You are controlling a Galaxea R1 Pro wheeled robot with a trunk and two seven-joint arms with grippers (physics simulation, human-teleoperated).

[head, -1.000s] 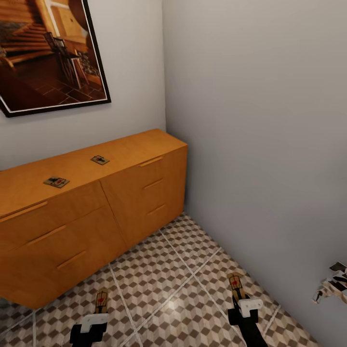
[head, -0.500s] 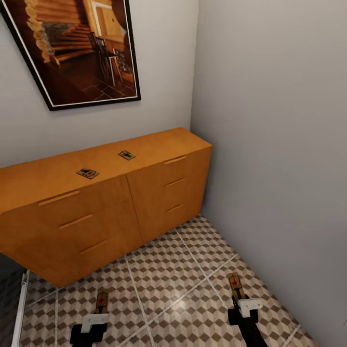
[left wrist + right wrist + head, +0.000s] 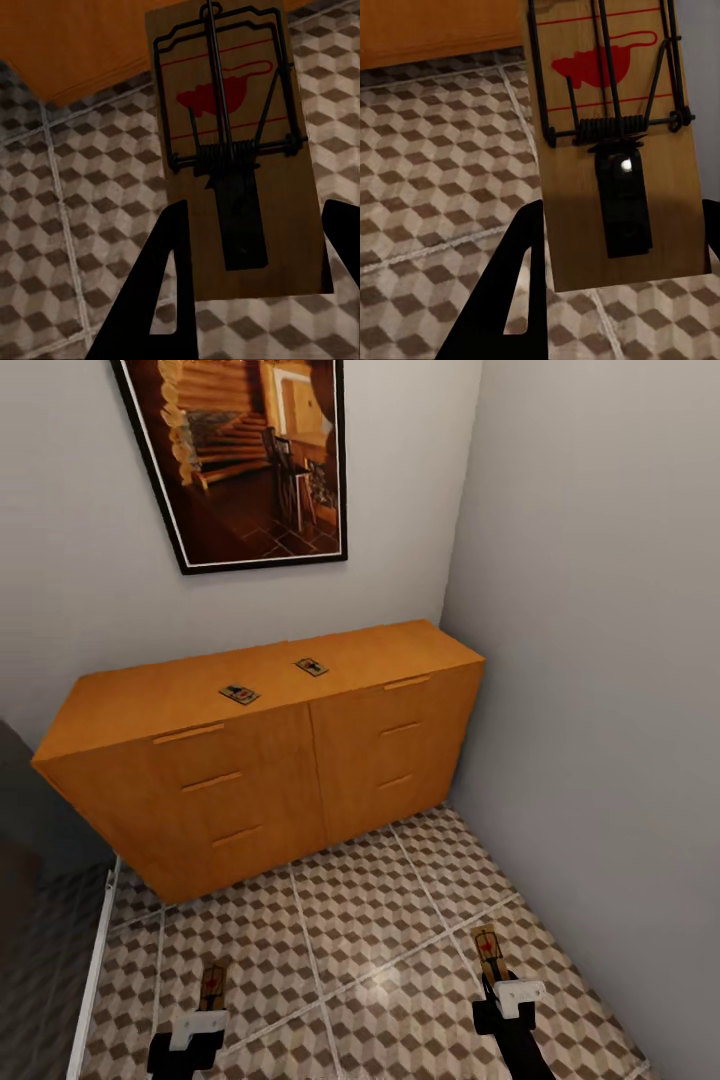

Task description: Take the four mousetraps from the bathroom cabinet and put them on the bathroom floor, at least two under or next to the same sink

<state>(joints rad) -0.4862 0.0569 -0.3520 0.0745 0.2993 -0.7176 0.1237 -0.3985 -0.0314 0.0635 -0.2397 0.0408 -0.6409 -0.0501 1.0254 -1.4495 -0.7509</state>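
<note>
My view swings left, toward the orange-brown wooden cabinet (image 3: 290,750); two tan mousetraps (image 3: 239,694) wait on top. Each gripper, left (image 3: 207,1000) and right (image 3: 493,967), pinches one mousetrap above the cube-patterned floor (image 3: 380,920); I judge the sink comes next.

Ahead, against the back wall, under a framed picture (image 3: 255,455): the cabinet (image 3: 280,760), two mousetraps (image 3: 239,694) (image 3: 311,667) side by side on top. Nearer, over the floor (image 3: 370,920): another trap (image 3: 211,987) in the left pincer (image 3: 190,1032), another (image 3: 488,950) in the right pincer (image 3: 508,1000).
</note>
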